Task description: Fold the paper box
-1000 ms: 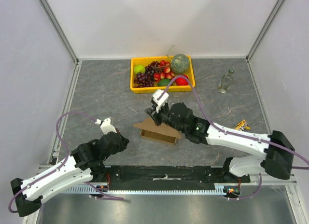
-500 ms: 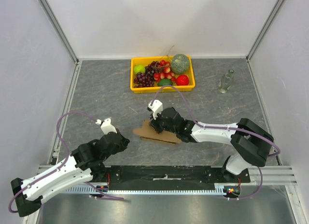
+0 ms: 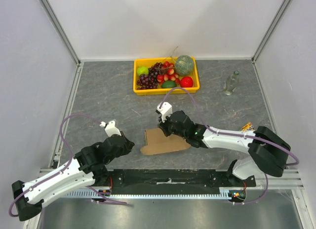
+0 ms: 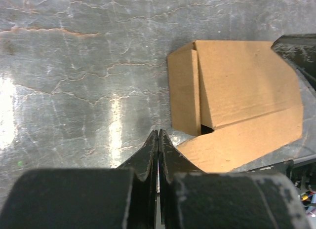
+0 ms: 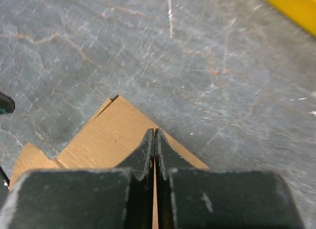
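Observation:
The paper box (image 3: 164,142) is a brown cardboard mailer lying low on the grey table, with a side flap folded in at its left end. In the left wrist view (image 4: 237,86) it lies ahead and to the right. My left gripper (image 3: 131,143) is shut and empty, just left of the box's near left corner (image 4: 158,133). My right gripper (image 3: 163,126) is shut, its tips over the box's far edge (image 5: 155,132), with cardboard (image 5: 98,140) showing under and left of the fingers.
A yellow crate (image 3: 139,89) of fruit stands behind the box. A glass bottle (image 3: 230,83) stands at the back right. A small yellow and black item (image 3: 246,126) lies at the right. A metal rail (image 3: 69,105) runs along the table's left edge.
The box went from standing with its lid raised to lying low and flat on the table. My right gripper dropped onto its far edge. My left gripper edged slightly toward the box.

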`<state>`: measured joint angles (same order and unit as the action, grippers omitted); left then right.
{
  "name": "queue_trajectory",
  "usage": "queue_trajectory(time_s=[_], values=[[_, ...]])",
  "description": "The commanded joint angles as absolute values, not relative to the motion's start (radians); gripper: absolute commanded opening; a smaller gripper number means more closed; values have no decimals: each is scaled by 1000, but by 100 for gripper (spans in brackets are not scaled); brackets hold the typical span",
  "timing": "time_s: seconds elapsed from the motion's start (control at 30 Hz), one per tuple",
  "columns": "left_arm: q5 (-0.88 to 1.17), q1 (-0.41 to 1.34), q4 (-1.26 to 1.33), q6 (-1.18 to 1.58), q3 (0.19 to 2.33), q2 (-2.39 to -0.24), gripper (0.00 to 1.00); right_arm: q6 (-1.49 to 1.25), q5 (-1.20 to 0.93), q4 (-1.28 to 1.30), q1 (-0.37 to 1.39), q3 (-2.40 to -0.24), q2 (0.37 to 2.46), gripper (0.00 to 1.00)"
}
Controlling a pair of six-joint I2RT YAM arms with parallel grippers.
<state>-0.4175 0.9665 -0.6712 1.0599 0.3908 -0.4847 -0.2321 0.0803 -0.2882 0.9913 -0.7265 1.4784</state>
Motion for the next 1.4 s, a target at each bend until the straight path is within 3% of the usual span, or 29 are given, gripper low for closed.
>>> queue_trajectory(time_s=[0.0, 0.17, 0.33, 0.53, 0.87, 1.37], values=[[-402, 968, -555, 999, 432, -477, 2, -221, 224, -177, 991, -796, 1362, 0], [-376, 968, -494, 919, 494, -563, 2, -314, 308, 131, 957, -824, 1258, 0], [-431, 968, -552, 920, 564, -734, 2, -402, 396, 259, 881, -734, 1172, 0], [-420, 965, -532, 930, 566, -905, 2, -396, 249, 247, 733, -684, 1213, 0], [-359, 948, -376, 917, 499, -988, 2, -408, -35, 141, 689, -655, 1362, 0], [-290, 887, -178, 802, 575, -1215, 2, -456, -81, 68, 655, -655, 1387, 0]])
